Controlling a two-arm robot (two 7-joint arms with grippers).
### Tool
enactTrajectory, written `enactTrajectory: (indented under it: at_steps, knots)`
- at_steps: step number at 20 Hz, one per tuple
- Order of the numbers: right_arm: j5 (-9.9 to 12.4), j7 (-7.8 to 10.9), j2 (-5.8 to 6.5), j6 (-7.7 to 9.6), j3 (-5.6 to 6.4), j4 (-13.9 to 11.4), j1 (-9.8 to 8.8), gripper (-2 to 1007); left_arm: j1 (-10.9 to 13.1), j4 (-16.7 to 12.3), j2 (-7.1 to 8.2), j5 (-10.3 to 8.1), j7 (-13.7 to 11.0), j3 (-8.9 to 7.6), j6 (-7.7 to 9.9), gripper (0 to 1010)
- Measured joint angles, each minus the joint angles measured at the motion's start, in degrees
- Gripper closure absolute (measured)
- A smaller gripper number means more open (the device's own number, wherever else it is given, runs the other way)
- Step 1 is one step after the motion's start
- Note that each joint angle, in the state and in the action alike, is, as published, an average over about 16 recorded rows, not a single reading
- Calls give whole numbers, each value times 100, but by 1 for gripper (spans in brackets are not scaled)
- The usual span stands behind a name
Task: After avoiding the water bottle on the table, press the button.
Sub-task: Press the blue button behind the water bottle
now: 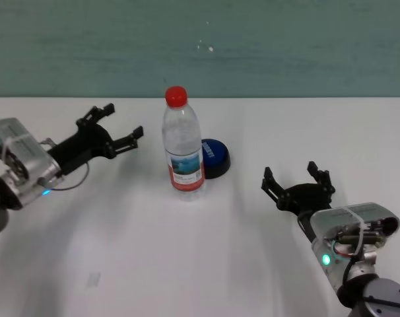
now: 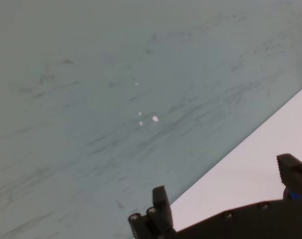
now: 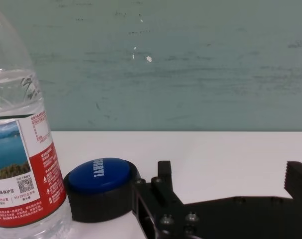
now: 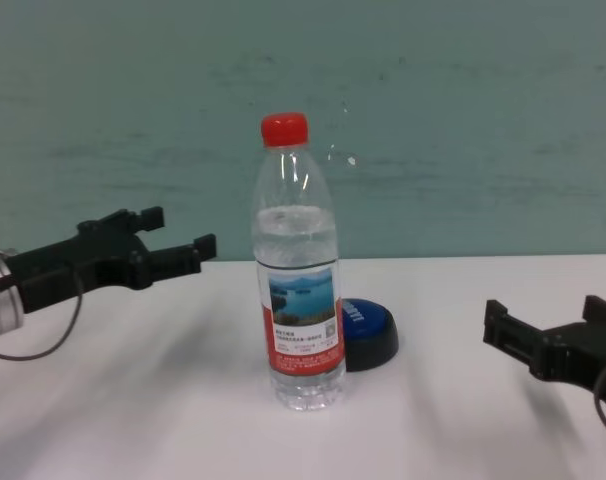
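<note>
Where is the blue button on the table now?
In the head view, the button sits near the table's centre, just behind and right of the water bottle.

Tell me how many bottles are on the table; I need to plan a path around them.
1. The water bottle stands upright mid-table, directly in front of the button, between the left hand and the right hand. Nothing suggests another is hidden.

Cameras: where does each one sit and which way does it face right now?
Head: high, looking down at bottle, button, left gripper, right gripper.
Chest: low, level; the same four.
Left wrist: aims past its fingers at the wall.
Right wrist: low over the table, facing bottle and button, as head and chest do.
</note>
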Motion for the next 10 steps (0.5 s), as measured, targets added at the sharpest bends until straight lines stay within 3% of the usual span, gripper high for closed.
enactTrajectory:
  at_steps: [5,10]
  knots:
    - [0,0,0,0,0,0,0,1,-282,509,-227,37,-102,100,-188,10]
    - [0,0,0,0,0,0,0,1,-469,842,-400,86,-158,163,-308,10]
